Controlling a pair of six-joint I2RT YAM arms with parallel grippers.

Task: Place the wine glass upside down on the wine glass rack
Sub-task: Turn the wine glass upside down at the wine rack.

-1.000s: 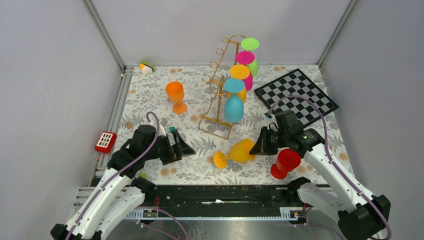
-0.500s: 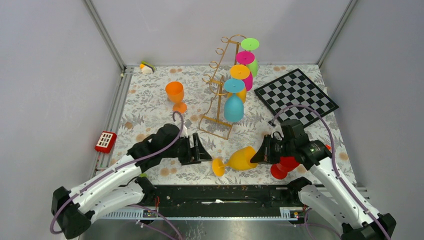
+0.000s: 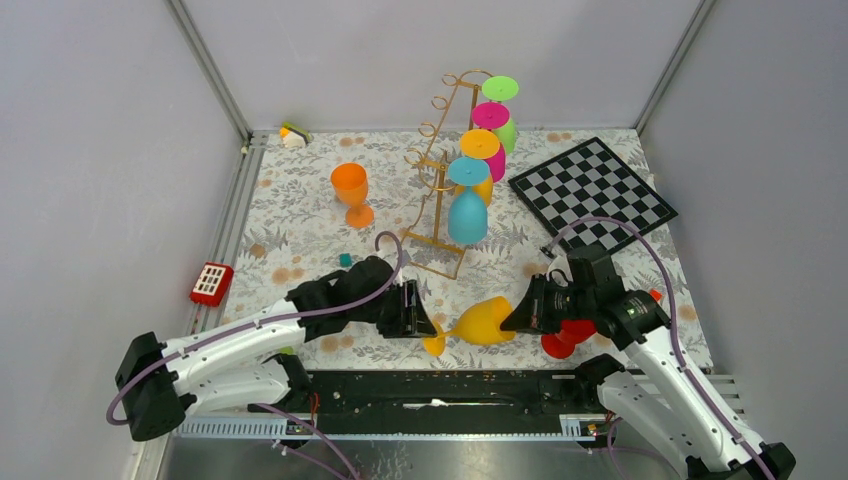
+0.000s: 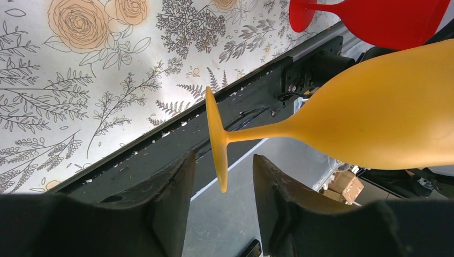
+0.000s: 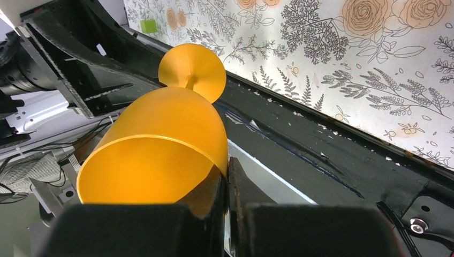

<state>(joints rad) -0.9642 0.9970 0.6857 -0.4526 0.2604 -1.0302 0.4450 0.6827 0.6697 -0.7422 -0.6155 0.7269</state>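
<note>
At front: right fingers (image 5: 239, 187) clamp wine glass (image 3: 483, 322) rim, half hidden; left fingers (image 4: 171, 198) apart astride foot.

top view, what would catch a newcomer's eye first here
A yellow wine glass is held sideways near the front edge, its rim pinched by the right gripper, while the left gripper straddles its foot with open jaws. Behind it, the gold wine glass rack carries four bright glasses hanging upside down.

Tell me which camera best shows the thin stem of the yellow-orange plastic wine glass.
The left wrist view: the stem of the yellow-orange plastic wine glass runs in side profile from foot to bowl. The right wrist view shows only a stub behind the bowl; the top view shows it tiny.
</note>
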